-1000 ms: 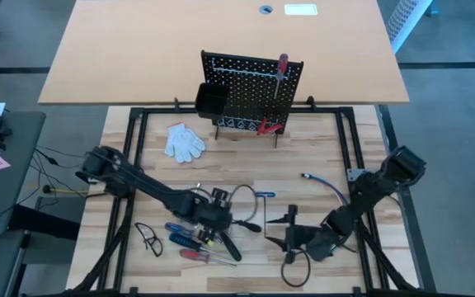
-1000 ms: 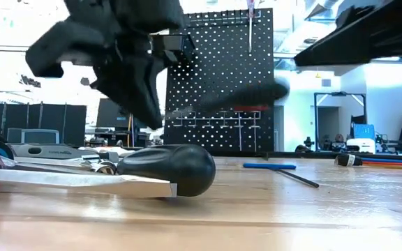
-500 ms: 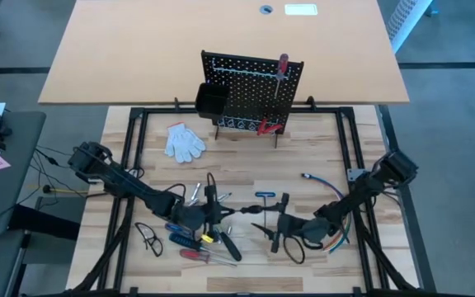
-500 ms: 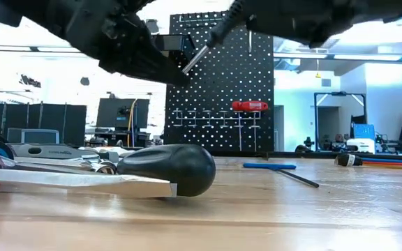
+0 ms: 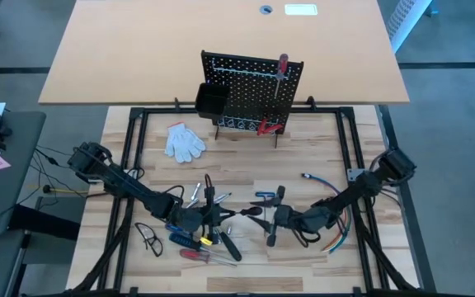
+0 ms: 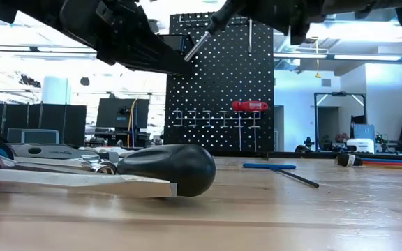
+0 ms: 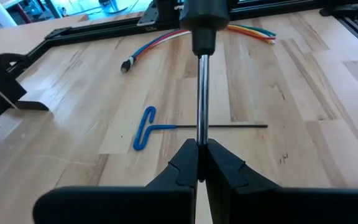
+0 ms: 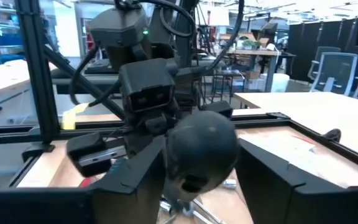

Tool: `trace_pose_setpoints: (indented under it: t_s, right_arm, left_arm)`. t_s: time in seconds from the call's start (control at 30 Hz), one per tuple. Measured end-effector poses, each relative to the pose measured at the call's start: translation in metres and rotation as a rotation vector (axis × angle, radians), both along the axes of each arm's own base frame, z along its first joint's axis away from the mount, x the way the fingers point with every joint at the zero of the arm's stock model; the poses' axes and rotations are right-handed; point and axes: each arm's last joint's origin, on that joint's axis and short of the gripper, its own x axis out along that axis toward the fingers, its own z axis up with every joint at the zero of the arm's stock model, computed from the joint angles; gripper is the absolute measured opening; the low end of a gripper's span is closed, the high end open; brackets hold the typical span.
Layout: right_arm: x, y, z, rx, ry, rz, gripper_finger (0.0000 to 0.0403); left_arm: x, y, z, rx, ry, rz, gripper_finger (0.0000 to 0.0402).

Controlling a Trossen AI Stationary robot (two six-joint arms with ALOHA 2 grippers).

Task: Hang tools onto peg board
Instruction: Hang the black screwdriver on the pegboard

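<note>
No brand or readable writing shows on anything here; the only marks are the small letters on a grey tool handle at the left, too small to read. The board is a black perforated panel standing upright at the far edge of the wooden table (image 5: pixel 320 157), with a black bin (image 5: pixel 211 99) fixed to its left side, a red-handled screwdriver (image 5: pixel 283 70) hanging on its right part and red-handled pliers (image 5: pixel 268 127) low on it, by its foot. Mid-table, the left gripper (image 7: pixel 201 163) is clamped tight on the bare metal shaft of a black-handled screwdriver (image 7: pixel 202 37) — held above the table, handle pointing toward the right arm. The right gripper (image 8: pixel 197 171) has its fingers (image 8: pixel 135 180) parted on either side of that rounded black handle (whether they actually press it I cannot tell). Under the shaft lies a blue T-handle key (image 7: pixel 151 127) on the wood, with a bundle of coloured cables (image 7: pixel 185 36) beyond it. More screwdrivers (image 5: pixel 190 241) lie in a cluster near the front of the table by the left gripper — red and blue handles among them — and a white glove (image 5: pixel 184 141) rests in front of the bin.
</note>
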Motion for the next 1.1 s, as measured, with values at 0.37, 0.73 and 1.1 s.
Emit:
trace_pose_setpoints:
  t_s: [0.37,0.73,1.1]
  right_arm:
    - [-0.007,-0.013,0.028,-0.132,0.036,-0.129,0.0117]
    - [0.013,-0.092,0.099,-0.22,0.373,-0.403,0.0117]
    - [0.041,-0.184,0.104,-0.236,0.534,-0.391,0.0117]
  left_arm:
    - [-0.002,0.002,-0.004,-0.012,0.044,0.032,0.0071]
    - [-0.015,0.013,-0.026,-0.028,0.228,0.212,0.0178]
    - [-0.015,0.013,-0.027,-0.044,0.228,0.217,0.0176]
